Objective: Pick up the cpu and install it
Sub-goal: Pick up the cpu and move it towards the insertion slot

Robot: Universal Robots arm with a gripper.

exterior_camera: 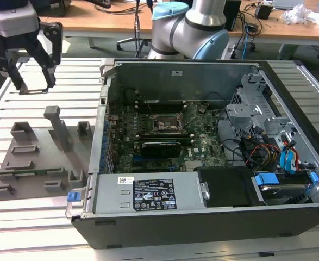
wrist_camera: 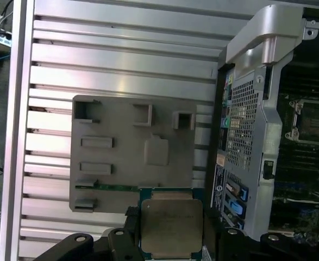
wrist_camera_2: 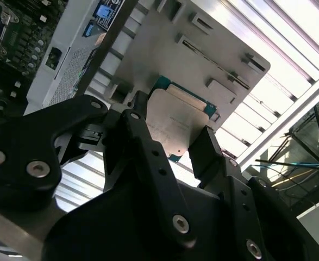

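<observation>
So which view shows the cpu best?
First wrist view: the cpu faces the camera, metal top nearly whole, clamped in the gripper. Second wrist view has the cpu slanted, partly behind the gripper. Exterior view: too small to tell.

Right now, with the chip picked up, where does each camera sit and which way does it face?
Exterior view: off the arm, raised, looking down across the open computer case at the arm; the jaws hang at the exterior view's left above the grey tray.
First wrist view: on the wrist, looking straight down past the jaws at the chip, tray and slatted table.
Second wrist view: on the wrist, slanting along the jaws, closed on the chip, toward the tray.
Shared: both wrist views show chip, tray and case.
</observation>
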